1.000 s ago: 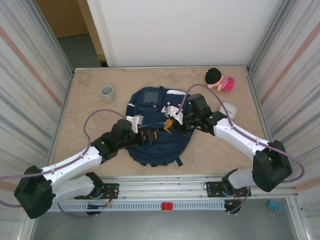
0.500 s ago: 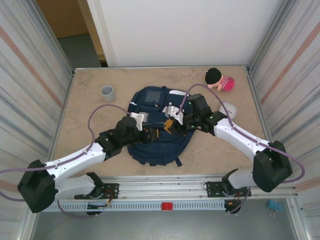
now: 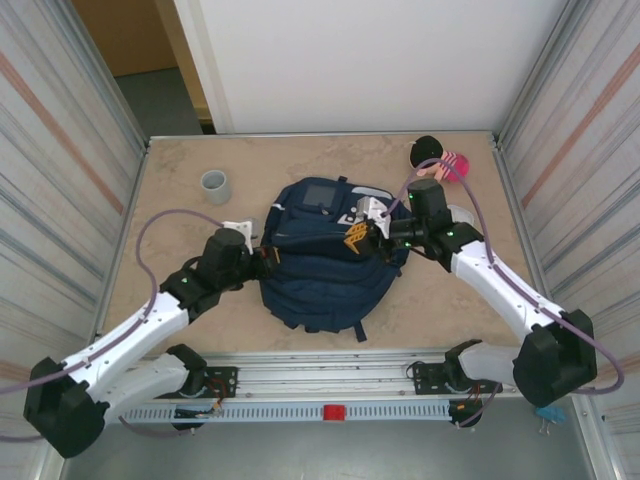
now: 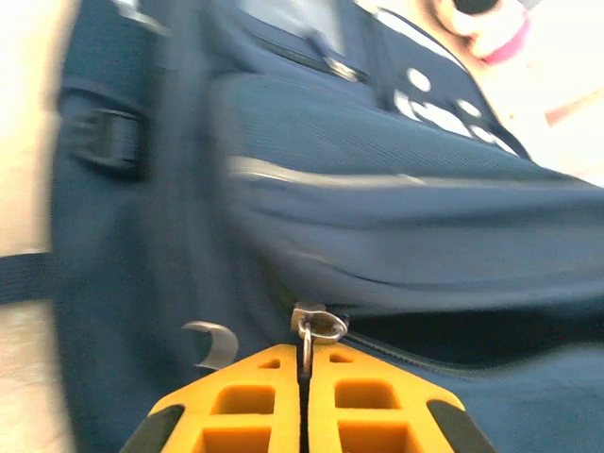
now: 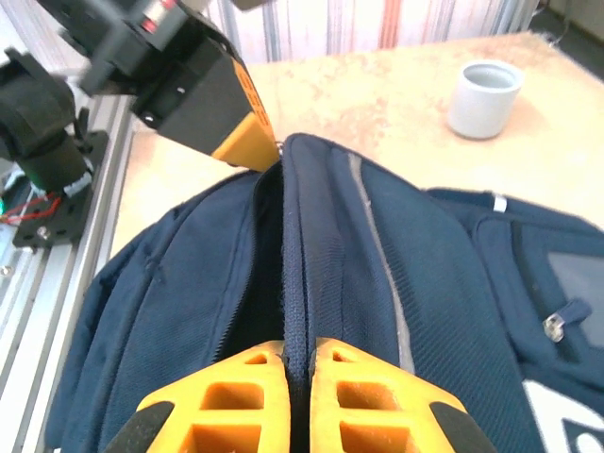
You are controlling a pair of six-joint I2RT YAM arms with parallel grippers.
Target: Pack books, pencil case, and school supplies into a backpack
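The backpack (image 3: 320,270) lies mid-worktop (image 3: 180,160), long axis near-to-far, patch pocket toward the far edge. Left fingers (image 4: 250,411) pinch its zipper pull (image 4: 313,326); right fingers (image 5: 363,406) clamp its seam.

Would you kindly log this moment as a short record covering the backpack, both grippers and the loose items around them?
backpack: between the two arms, main zip partly open
left gripper: shut on zipper pull
right gripper: shut on the backpack's opening edge
grey cup: upright, beyond the backpack to its left
plush toy: far right corner
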